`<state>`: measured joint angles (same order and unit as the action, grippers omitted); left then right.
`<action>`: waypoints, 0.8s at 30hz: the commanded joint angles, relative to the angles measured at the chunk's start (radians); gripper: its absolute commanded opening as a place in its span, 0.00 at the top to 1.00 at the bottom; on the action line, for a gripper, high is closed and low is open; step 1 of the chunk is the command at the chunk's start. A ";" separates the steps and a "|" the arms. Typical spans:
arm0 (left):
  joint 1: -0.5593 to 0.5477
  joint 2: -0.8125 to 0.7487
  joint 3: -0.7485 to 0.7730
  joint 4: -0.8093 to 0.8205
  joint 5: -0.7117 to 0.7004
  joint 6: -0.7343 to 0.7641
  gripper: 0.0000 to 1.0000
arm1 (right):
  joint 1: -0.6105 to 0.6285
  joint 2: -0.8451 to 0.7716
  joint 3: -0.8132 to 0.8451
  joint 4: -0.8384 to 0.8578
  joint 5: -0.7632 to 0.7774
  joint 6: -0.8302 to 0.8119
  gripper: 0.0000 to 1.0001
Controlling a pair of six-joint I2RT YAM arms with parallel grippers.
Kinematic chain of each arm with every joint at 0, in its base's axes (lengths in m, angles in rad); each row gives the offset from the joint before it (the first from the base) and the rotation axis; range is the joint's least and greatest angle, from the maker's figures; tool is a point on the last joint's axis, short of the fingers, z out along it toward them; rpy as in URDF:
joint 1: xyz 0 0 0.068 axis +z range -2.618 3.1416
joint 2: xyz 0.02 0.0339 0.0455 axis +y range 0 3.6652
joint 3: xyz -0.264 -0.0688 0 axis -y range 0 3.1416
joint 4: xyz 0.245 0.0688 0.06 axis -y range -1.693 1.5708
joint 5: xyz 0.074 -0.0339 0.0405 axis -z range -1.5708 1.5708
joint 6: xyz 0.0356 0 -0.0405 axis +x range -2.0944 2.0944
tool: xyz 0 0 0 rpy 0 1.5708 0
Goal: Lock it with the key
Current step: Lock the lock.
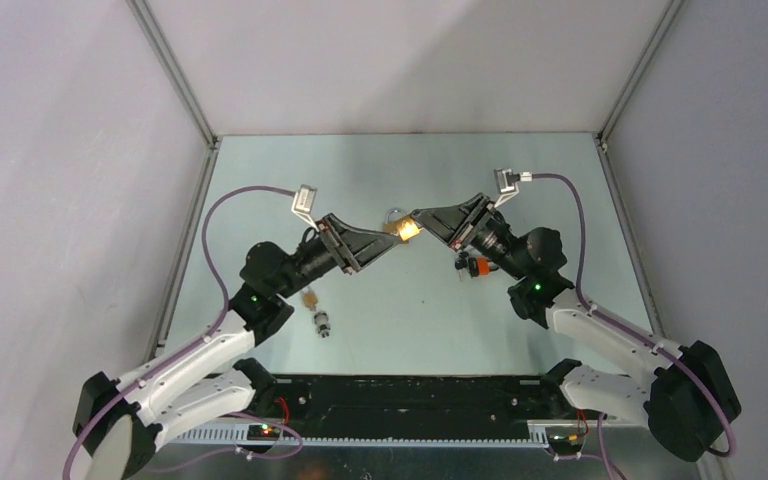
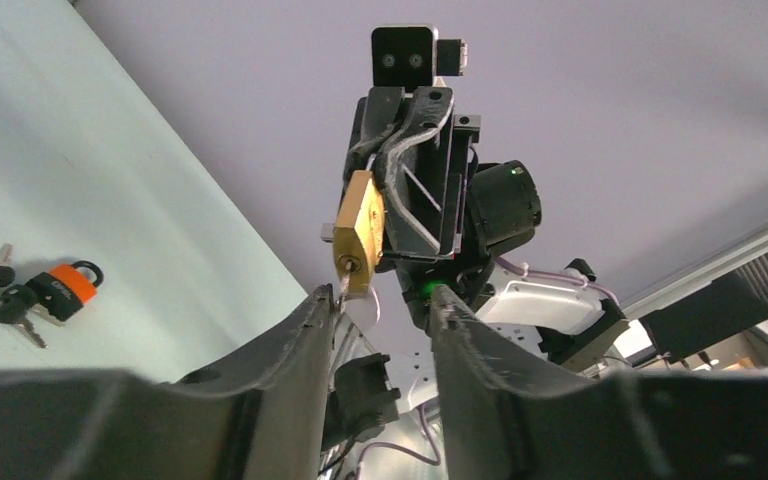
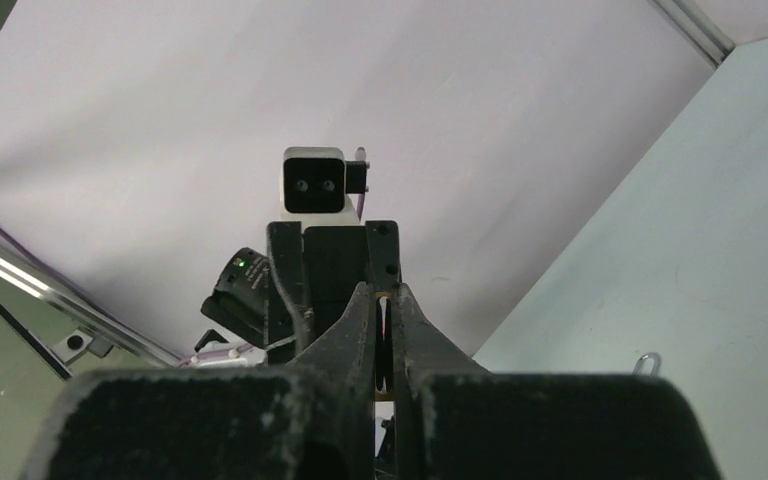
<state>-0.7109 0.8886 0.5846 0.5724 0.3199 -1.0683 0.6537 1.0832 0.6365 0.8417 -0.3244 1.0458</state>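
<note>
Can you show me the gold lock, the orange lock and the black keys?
gold lock [image 2: 358, 232]: left wrist view, on its brass body.
orange lock [image 2: 70, 286]: left wrist view, on its orange body.
black keys [image 2: 8, 303]: left wrist view, on one key's head.

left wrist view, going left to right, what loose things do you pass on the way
keys → orange padlock → brass padlock, held up off the table

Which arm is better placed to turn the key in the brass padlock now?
Left, probably. The left claw is open right at the key sticking out of the brass padlock, while the right claw is shut on that padlock, holding it off the table.
</note>
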 commanded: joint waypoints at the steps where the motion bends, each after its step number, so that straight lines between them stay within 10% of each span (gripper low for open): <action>1: 0.049 -0.031 0.013 -0.013 0.064 0.098 0.60 | -0.017 -0.035 0.043 0.039 -0.045 0.003 1.00; 14: 0.061 -0.013 0.096 -0.102 0.191 0.296 0.46 | -0.037 -0.014 0.043 0.069 -0.112 0.066 1.00; 24: 0.061 0.048 0.103 -0.104 0.241 0.303 0.83 | -0.037 0.013 0.042 0.071 -0.122 0.076 1.00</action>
<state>-0.6540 0.9291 0.6460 0.4572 0.5228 -0.7959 0.6193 1.0904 0.6365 0.8444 -0.4355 1.1065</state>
